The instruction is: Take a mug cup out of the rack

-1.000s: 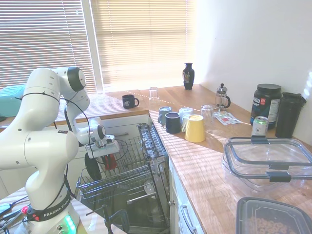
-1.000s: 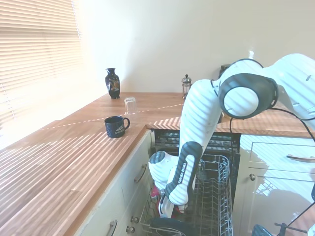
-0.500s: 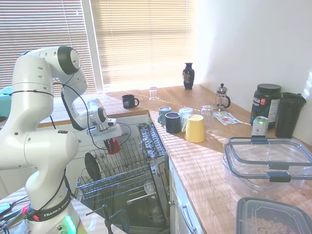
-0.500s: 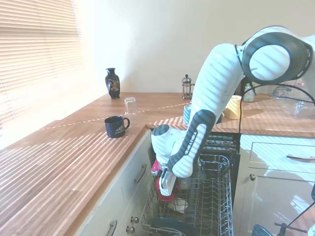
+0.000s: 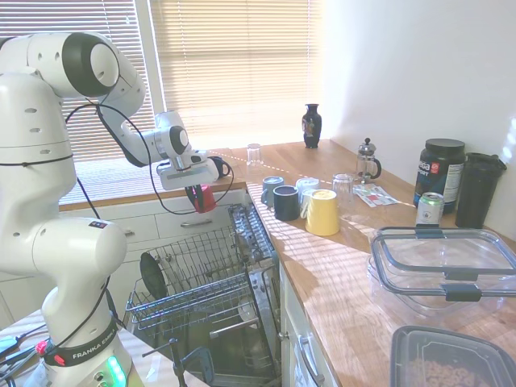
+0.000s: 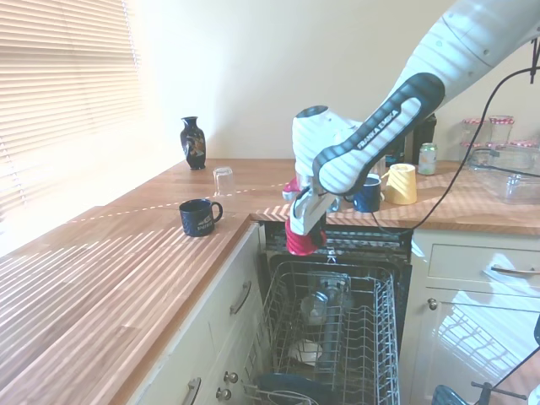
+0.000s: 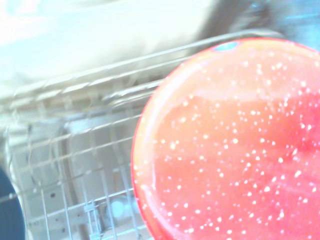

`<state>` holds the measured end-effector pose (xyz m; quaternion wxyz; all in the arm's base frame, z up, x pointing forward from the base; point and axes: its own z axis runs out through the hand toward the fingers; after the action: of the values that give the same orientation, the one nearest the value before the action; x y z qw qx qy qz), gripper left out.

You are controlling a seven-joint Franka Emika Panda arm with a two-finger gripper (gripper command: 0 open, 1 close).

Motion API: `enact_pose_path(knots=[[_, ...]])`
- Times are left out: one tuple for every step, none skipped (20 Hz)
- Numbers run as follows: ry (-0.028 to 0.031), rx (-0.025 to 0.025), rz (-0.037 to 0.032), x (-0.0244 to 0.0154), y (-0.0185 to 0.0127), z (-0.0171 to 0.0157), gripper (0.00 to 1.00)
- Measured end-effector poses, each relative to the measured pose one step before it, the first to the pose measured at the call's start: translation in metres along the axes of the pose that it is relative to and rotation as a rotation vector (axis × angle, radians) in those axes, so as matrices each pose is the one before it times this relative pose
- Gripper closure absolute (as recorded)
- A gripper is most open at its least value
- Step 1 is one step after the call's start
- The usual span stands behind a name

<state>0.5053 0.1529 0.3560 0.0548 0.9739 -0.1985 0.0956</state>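
- Red mug cup (image 5: 201, 197) up in the air, clear above the wire rack (image 5: 201, 278), level with the edge of the wooden countertop (image 5: 339, 258).
- Gripper (image 5: 196, 190) clamped on the mug, jaws narrow, hanging it below the wrist.
- In the second exterior view, same red mug cup (image 6: 304, 238) dangling over the far end of the rack (image 6: 337, 337).
- Close up, glossy and speckled with droplets (image 7: 235, 145): looks wet, likely slippery.
- Judged light, rigid ceramic, breakable if dropped onto the tines.
- Best gripped across the wall near the rim, firm and steady.
- Yellow cup (image 5: 322, 212) and black mug (image 5: 214, 168) on the counter, well apart.
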Motion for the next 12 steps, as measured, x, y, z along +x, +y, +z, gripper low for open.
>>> enact_pose_path(knots=[[-0.0104,0.00871,0.03285,0.00926,0.01164,-0.00587,1.0],[-0.01026,0.0082,0.03122,0.00911,0.01061,-0.00239,1.0],[-0.01004,0.00487,0.03073,0.00978,0.00997,-0.00017,1.0],[-0.01104,0.00384,0.02954,0.00952,0.00981,0.00042,1.0],[-0.00855,0.00397,0.02435,0.00785,0.00812,0.00042,1.0],[-0.00981,0.00384,0.02107,0.00715,0.00768,0.00042,1.0],[-0.00869,0.00231,0.02219,0.00763,0.00783,-0.00016,1.0],[-0.00623,-0.00021,0.01935,0.0074,0.00782,0.00001,1.0],[-0.00656,-0.00133,0.01875,0.00716,0.00731,0.00057,1.0],[-0.00778,-0.00243,0.01712,0.00724,0.00717,0.00072,1.0],[-0.00918,-0.00259,0.01684,0.00724,0.00811,0.00089,1.0],[-0.00697,-0.00566,0.01561,0.00747,0.0082,0.00124,1.0]])
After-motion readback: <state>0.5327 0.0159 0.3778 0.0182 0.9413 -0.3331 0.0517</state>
